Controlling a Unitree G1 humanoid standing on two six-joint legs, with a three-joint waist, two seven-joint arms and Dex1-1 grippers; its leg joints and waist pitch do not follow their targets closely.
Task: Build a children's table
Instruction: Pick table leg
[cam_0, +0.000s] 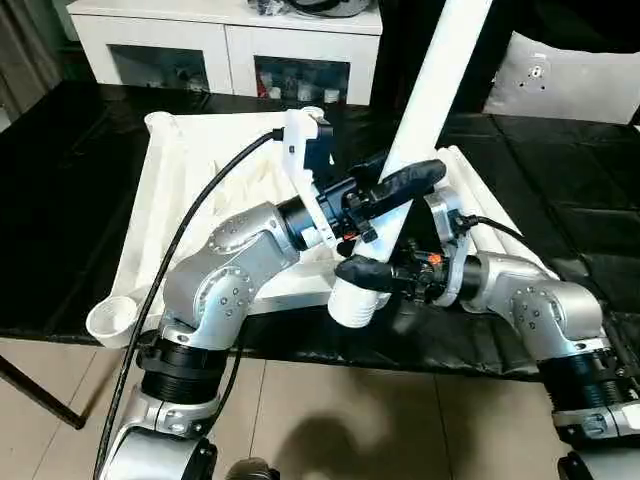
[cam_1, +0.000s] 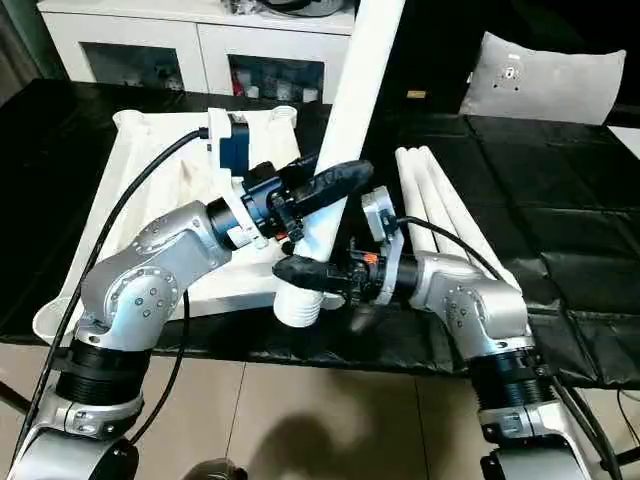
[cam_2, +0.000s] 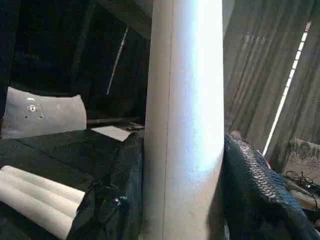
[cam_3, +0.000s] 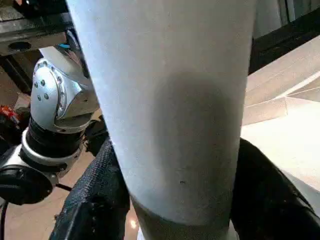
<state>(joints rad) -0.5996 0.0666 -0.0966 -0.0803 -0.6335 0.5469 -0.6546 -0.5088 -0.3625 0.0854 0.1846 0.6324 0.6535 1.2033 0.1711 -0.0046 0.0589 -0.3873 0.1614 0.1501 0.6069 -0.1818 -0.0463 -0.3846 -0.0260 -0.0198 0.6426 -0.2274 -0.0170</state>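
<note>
Held leg (cam_0: 435, 95): a long tapered white tube, tilted slightly from upright, its wide ribbed end low at the near edge of the counter (cam_0: 560, 215) and its upper part running out of the top of the head views.
Left claw (cam_0: 390, 190): clenched on the held leg above its lower end, one black finger lying across the front of the tube; the wrist view shows a finger (cam_2: 127, 185) pressed to each side of the tube.
Right claw (cam_0: 372, 275): clenched on the same leg just below the left claw, close to the ribbed end (the black fingers (cam_3: 95, 200) flank the tube in the wrist view).
Tabletop (cam_0: 200, 170): white plastic, lying underside up on the black-covered counter to the left of the held leg, with raised edges and round corner sockets, one socket (cam_0: 115, 318) at the near left corner.
Spare legs (cam_1: 435, 205): white tubes lying side by side on the counter to the right of the held leg, just beyond the right forearm.
Background: a white cabinet (cam_0: 230, 40) with glass doors behind the counter; a pale cushion (cam_1: 545, 80) at the far right.
</note>
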